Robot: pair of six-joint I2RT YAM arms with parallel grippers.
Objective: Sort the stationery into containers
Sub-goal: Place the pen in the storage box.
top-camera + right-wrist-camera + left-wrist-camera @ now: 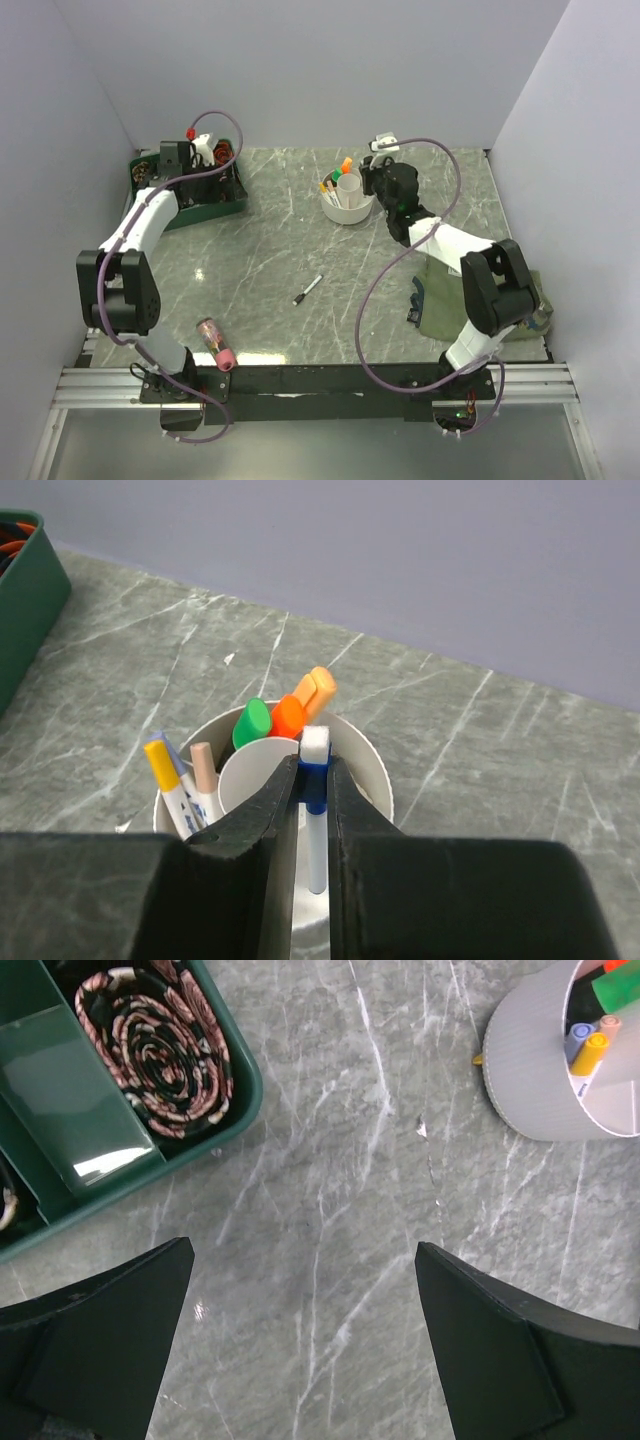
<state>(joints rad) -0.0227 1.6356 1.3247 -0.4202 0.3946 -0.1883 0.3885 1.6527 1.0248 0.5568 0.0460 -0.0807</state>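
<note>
Grey marbled table (pixel 270 250), lilac walls (pixel 300 70), white bowl (pixel 350 214)

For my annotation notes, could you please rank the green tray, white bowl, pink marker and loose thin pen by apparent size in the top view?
Largest first:
green tray, partly behind the left arm
white bowl
pink marker
loose thin pen, shorter and slimmer

One white bowl (pixel 345 216) holds six upright pens (pixel 252 725): two orange-capped, one each green, yellow, tan, blue. One white pen (pixel 315 750) sits between the right fingers (pixel 268 825). Loose on the counter (pixel 270 250): one thin pen (pixel 307 289), one pink marker (pixel 215 343) at seven o'clock.
</note>
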